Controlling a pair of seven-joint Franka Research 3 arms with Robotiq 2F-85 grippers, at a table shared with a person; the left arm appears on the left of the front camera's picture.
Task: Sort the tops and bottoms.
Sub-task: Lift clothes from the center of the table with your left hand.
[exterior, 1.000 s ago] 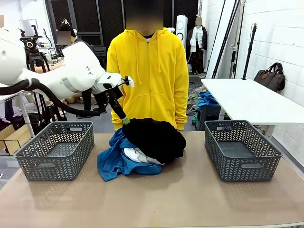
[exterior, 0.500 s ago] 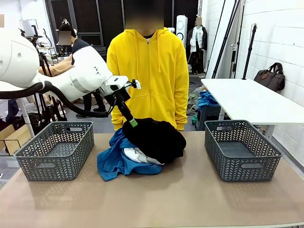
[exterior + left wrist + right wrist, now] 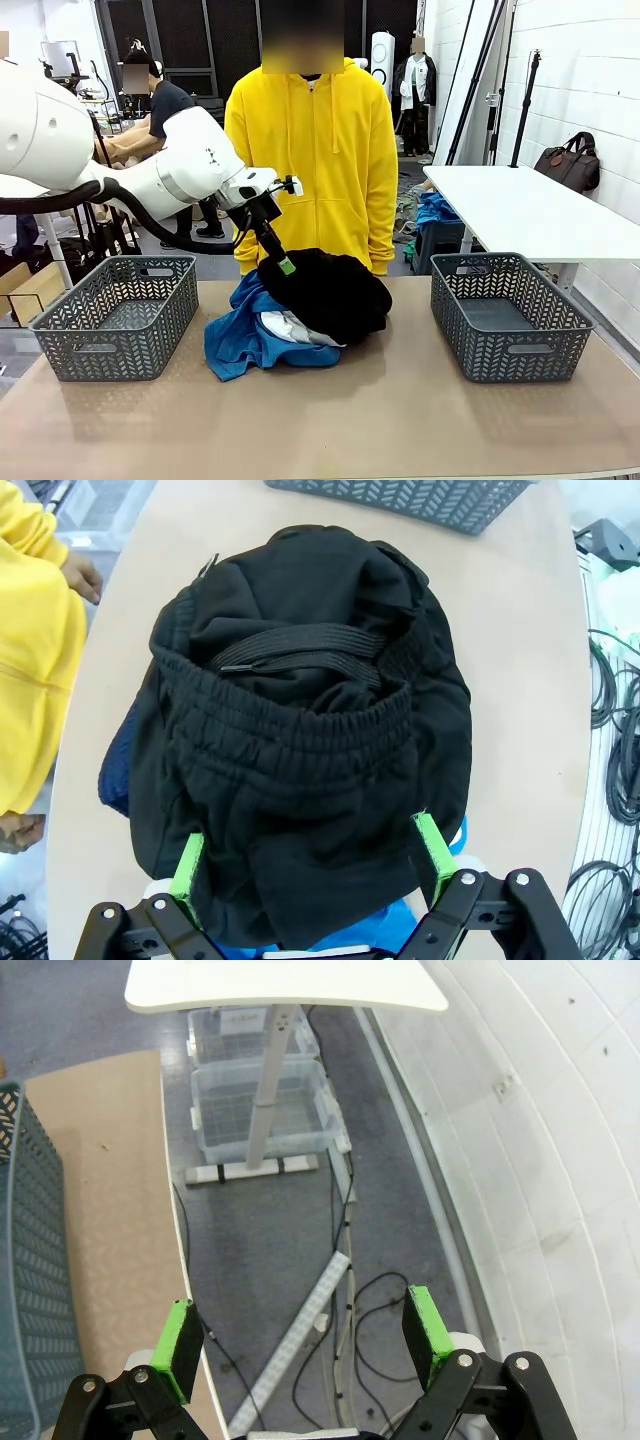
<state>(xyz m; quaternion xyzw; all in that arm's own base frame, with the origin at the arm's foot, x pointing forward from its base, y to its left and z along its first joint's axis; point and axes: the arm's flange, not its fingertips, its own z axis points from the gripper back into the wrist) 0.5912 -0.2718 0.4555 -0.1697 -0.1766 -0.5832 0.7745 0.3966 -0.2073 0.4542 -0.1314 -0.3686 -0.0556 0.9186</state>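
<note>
Wide tan table (image 3: pixel 400 420), shared with a person in a yellow hoodie (image 3: pixel 310 150) standing directly behind the black garment (image 3: pixel 330 290). Well to the left of that garment, one grey basket (image 3: pixel 120 345); well to its right, a second basket (image 3: pixel 510 345); both empty. Black garment itself at mid-table, topmost on a heap, draped over a bright blue garment (image 3: pixel 235 350) spilling out to its left and a white garment (image 3: pixel 288 328) tucked under its near-left edge. Dark navy cloth (image 3: pixel 115 780) peeping from under one side in the left wrist view. Left gripper (image 3: pixel 310 856) poised right over the black garment, jaws wide apart and astride its near fold, pads close to the cloth, contact impossible to confirm. Right gripper (image 3: pixel 300 1338) far from the black garment, past the table edge above bare floor, jaws likewise apart, holding nothing. Gathered elastic waistband (image 3: pixel 300 720) on show, so probably bottoms. Judged soft, light and limp, apt to drag neighbours along. Best pinched at the thick waistband or a raised fold, then lifted high to shed the pieces beneath.
</note>
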